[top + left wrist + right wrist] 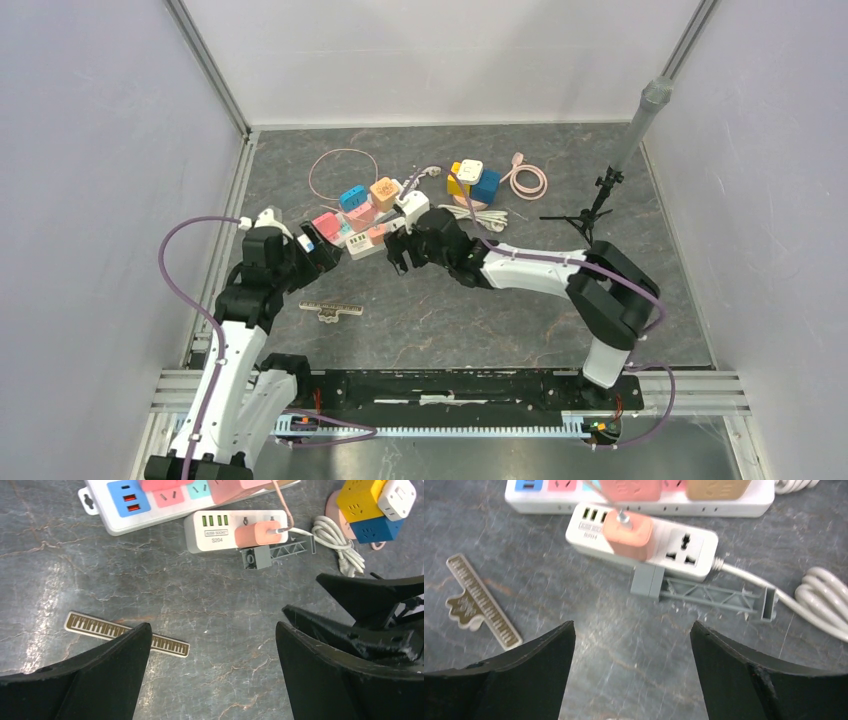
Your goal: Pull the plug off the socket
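A salmon-pink plug (628, 535) sits on the small white socket strip (684, 547), with its thin cable leading off it. The left wrist view shows the same plug (257, 533) on the socket strip (212, 530). My right gripper (631, 625) hangs open and empty over bare table just short of the strip. The left gripper (212, 627) is also wide open and empty, further back from the strip. From above, the left gripper (325, 255) and the right gripper (398, 250) flank the socket strip (365, 243).
A long white power strip (117, 522) with coloured adapters lies behind the small one. A grey truss piece (709, 592) lies against the small strip's near side. A brass ruler-like plate (167, 645), a coiled white cord (337, 540), yellow and blue cube sockets (472, 182) and a small tripod (598, 205) lie around.
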Available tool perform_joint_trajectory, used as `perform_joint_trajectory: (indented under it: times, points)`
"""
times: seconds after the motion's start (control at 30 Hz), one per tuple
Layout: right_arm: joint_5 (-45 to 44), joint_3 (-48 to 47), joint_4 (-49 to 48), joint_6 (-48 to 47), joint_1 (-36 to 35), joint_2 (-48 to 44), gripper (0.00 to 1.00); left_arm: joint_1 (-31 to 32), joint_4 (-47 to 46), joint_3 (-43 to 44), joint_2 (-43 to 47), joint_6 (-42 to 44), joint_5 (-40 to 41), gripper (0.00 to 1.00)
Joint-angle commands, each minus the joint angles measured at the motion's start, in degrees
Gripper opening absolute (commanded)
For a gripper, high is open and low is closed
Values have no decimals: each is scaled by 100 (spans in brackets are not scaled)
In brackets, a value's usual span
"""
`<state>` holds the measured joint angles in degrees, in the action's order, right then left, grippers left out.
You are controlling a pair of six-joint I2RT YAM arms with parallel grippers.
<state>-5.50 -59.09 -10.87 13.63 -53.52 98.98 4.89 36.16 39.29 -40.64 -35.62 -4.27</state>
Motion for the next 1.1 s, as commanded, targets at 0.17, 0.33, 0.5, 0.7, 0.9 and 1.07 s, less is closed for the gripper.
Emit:
perform_joint_trajectory:
  times: [0.17,0.33,0.5,0.7,0.9,1.07]
  points:
    - [-731,-1346,-604,-214,-116,1214,94,-14,322,71,8,-223,343,100]
    - [-747,-1665,-1010,-252,-172,1686,93,-7,365,142,-69,-159,399,100]
    - [-1411,-2301,-570,-441,-195,2252,91,-5,453,327,-229,-150,334,100]
    - [-1254,-2309,-537,-558,-194,2337,60,-9,481,426,-380,-213,316,100]
    - [-1145,-1980,-449,-396,-195,2122,43,-13,368,316,-404,-325,132,100]
    - [-1111,-1553,-317,-236,-196,1723,39,0,-361,-11,-728,-305,-1354,100]
